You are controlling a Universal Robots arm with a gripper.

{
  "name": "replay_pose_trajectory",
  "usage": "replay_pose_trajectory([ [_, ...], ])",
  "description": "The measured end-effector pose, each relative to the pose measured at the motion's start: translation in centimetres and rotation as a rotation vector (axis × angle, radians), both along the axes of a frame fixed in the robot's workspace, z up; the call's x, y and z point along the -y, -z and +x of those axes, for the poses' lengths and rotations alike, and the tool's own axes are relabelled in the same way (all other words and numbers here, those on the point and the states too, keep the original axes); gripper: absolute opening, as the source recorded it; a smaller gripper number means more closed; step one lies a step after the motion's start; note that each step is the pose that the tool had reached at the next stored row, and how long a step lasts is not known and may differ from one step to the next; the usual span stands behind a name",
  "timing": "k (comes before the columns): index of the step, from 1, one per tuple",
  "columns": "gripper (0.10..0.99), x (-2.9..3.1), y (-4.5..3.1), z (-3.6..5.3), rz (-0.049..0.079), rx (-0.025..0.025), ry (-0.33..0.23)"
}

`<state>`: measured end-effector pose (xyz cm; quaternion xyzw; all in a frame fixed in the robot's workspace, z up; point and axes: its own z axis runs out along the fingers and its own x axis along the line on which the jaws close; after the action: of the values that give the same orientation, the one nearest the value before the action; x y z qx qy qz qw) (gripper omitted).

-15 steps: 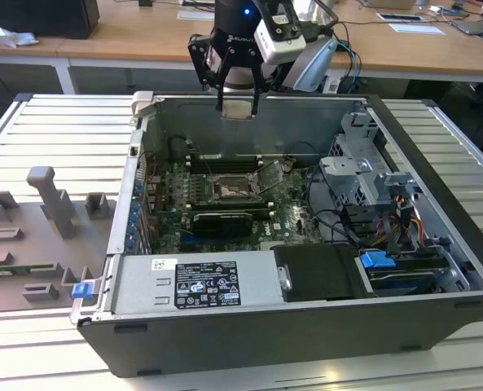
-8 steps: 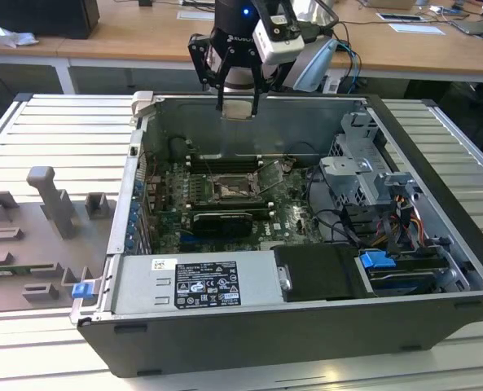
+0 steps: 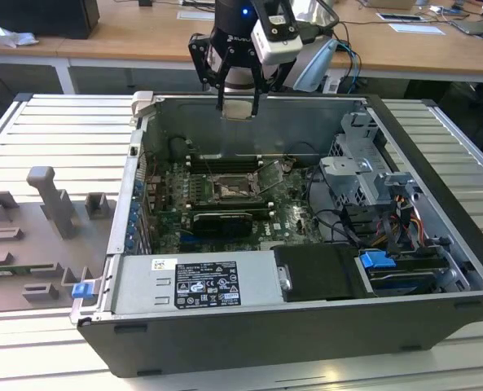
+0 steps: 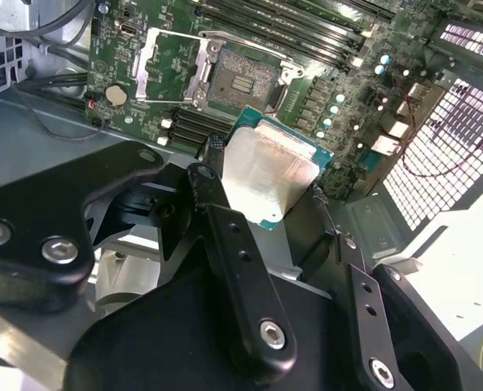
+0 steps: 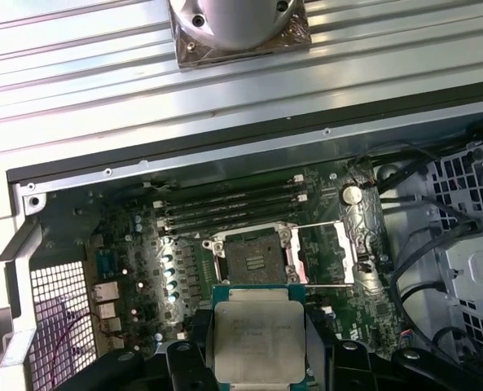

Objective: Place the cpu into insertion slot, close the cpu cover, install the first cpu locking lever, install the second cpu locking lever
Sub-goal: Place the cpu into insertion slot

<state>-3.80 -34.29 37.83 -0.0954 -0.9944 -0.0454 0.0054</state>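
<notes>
My gripper (image 3: 239, 110) hangs above the back edge of the open computer case, shut on the cpu (image 3: 239, 107), a flat pale silver square. In both wrist views the cpu (image 4: 261, 183) (image 5: 257, 330) sits between the black fingers (image 4: 212, 167), its green edge showing. The insertion slot (image 3: 229, 190) (image 4: 241, 81) (image 5: 253, 259) lies below on the green board, dark and bare inside its metal rim. The cpu cover (image 4: 169, 69) (image 5: 327, 257) is swung open flat beside the slot. The cpu is well above the board and touches nothing else.
Long black memory slots (image 3: 225, 163) run behind the socket. A power supply (image 3: 196, 281) fills the case front, a drive cage (image 3: 363, 175) with cables and a blue connector (image 3: 375, 262) stands at the exterior view's right. A grey fixture tray (image 3: 46, 236) lies outside the case.
</notes>
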Motion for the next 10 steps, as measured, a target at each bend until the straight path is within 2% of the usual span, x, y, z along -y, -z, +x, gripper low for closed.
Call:
replay_pose_trajectory([
  [10,0.541,0.00,0.01,0.00,0.000,0.0000,0.033],
])
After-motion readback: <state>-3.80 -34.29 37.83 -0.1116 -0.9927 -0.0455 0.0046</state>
